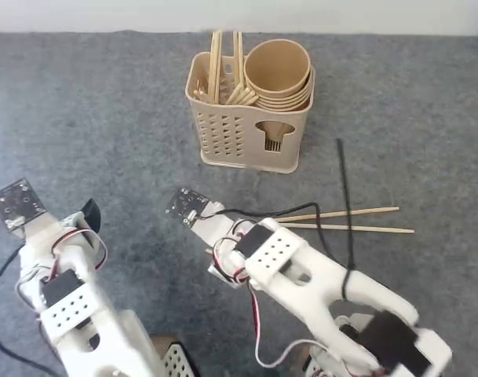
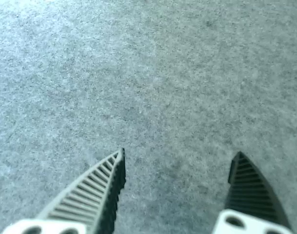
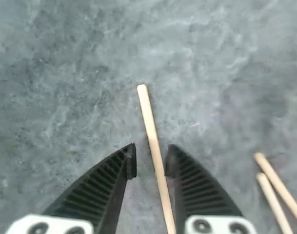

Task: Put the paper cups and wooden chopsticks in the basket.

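Right gripper, jaws narrowly apart, straddles a wooden chopstick lying mid-mat. The stick is probably light, stiff and slick, so pinch it mid-length. Two more chopsticks lie nearby. The basket at the far edge holds the paper cups. Left gripper gapes over bare mat.

Beige perforated plastic basket stands upright at the far side of the desk, holding a tilted stack of tan paper cups plus several pale wooden chopsticks standing up. 2 loose chopsticks lie side by side nearer, and 1 more chopstick sits between the right tool tips.
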`<act>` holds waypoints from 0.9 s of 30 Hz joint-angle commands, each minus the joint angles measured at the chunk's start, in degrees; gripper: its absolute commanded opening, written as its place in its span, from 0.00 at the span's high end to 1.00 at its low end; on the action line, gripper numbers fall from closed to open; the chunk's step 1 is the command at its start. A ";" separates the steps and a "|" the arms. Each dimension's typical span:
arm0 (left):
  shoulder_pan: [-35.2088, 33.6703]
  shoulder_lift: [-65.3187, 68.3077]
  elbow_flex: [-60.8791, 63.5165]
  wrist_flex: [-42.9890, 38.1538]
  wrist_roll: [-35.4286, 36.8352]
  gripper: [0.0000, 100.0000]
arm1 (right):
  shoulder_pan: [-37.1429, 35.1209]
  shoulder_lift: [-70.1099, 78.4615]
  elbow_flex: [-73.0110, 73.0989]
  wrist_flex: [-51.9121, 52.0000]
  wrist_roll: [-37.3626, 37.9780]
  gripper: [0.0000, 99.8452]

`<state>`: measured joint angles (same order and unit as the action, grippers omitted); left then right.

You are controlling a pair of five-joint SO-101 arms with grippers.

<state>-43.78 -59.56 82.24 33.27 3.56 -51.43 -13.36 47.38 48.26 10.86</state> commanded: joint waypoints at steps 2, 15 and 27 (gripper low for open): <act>-0.44 -0.97 -0.48 -1.58 -0.88 0.68 | -0.13 6.73 -0.35 -6.55 -0.70 0.89; -0.44 -0.97 -0.40 -1.58 -0.88 0.68 | -0.13 -1.71 -10.29 7.52 -0.70 0.99; -0.44 -0.97 -0.40 -1.58 -0.88 0.68 | 1.19 -26.77 -28.48 0.75 -0.70 0.99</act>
<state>-43.87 -59.56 82.24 33.27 3.56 -51.25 -32.88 25.76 56.62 10.77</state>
